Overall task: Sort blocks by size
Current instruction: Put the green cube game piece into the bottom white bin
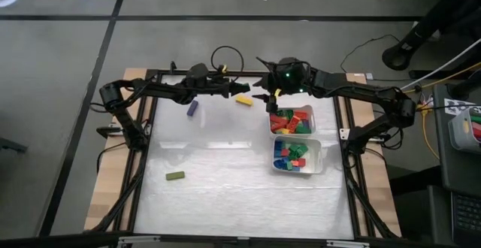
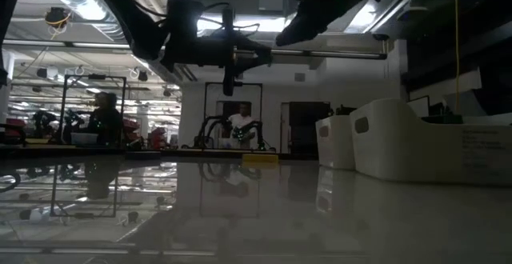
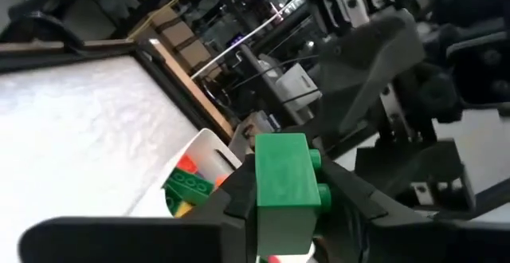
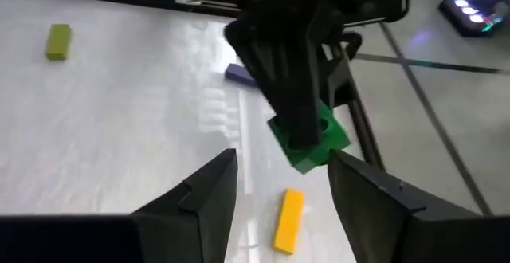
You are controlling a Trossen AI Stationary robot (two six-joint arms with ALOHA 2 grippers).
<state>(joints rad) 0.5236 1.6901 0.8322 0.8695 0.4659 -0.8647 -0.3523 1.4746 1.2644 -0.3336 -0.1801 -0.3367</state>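
The two white rectangular plastic trays [image 1: 316, 144] at the right of the table hold mixed studded bricks. The left gripper [image 4: 307, 139] pinches a green studded plastic brick [image 3: 283, 179] above the table's far edge. The right gripper [image 4: 283, 187] faces it, fingers spread and empty. A yellow plastic bar [image 1: 243, 99], a purple bar [image 1: 192, 107] and an olive-green bar [image 1: 175, 176] lie flat on the table.

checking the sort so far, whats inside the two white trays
Both white trays hold mixed piles of bricks. The far tray shows red, green and some yellow; the near one adds blue. Bricks buried under the top layer are hidden, and sizes are hard to judge from above.
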